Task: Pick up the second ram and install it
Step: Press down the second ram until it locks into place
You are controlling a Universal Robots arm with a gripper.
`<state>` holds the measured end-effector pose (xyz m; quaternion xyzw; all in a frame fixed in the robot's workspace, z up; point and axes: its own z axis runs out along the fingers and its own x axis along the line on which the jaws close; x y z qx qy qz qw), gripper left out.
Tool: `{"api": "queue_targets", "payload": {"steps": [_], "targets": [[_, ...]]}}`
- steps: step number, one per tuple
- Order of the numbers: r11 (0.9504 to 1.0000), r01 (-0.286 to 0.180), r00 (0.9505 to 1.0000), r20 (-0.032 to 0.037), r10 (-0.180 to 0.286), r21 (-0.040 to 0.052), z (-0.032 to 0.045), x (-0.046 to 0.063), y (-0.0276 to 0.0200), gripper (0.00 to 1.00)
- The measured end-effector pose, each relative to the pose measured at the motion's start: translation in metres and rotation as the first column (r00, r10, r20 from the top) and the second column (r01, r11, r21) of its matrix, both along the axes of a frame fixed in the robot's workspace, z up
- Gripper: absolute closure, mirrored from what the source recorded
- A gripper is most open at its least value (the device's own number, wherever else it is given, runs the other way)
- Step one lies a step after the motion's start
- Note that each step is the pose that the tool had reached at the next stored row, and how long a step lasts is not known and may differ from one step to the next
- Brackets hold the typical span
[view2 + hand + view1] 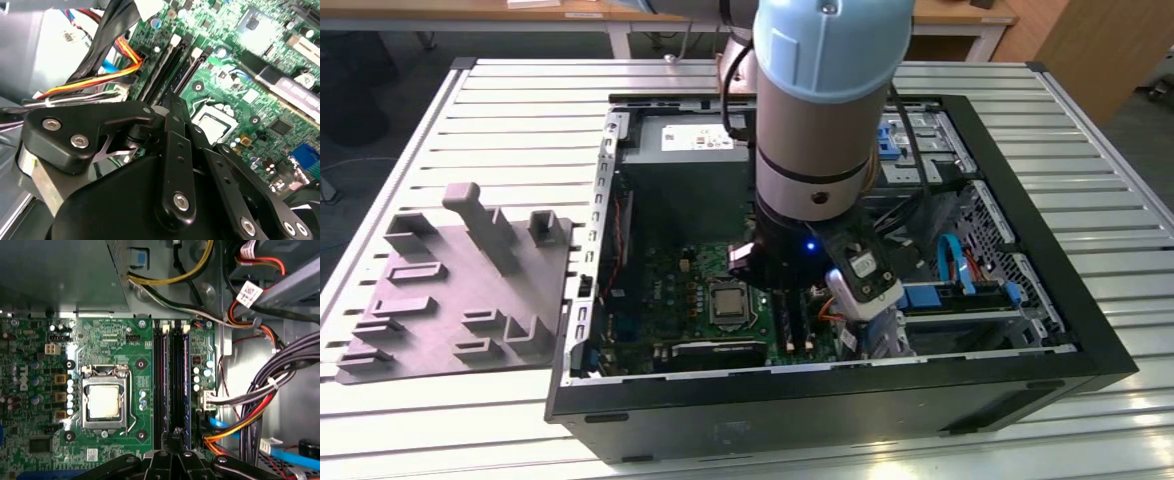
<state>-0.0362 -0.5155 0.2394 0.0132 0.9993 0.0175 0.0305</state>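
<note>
My gripper (781,292) reaches down into the open computer case (987,375), right over the black memory slots (170,380) beside the processor socket (104,401). Its fingertips (174,435) look pressed together just above the middle of the slots, and no stick shows between them. In the second wrist view the gripper (172,100) points at the same slots (172,67). A thin blue board edge (186,385), which looks like the ram standing in its slot, runs along the outer slot. I cannot tell whether the fingertips touch it.
Bundles of black, orange and yellow cables (260,400) crowd the side of the slots away from the socket. The power supply (687,140) and blue drive clips (894,140) fill the far part of the case. A grey moulded fixture (454,290) lies at the exterior view's left.
</note>
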Motion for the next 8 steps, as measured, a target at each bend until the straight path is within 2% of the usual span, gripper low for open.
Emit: {"api": "queue_targets", "payload": {"steps": [8], "targets": [[1.0000,0.000,1.0000,0.0000,0.000,0.0000,-0.0003,0.000,0.0204,0.89]]}}
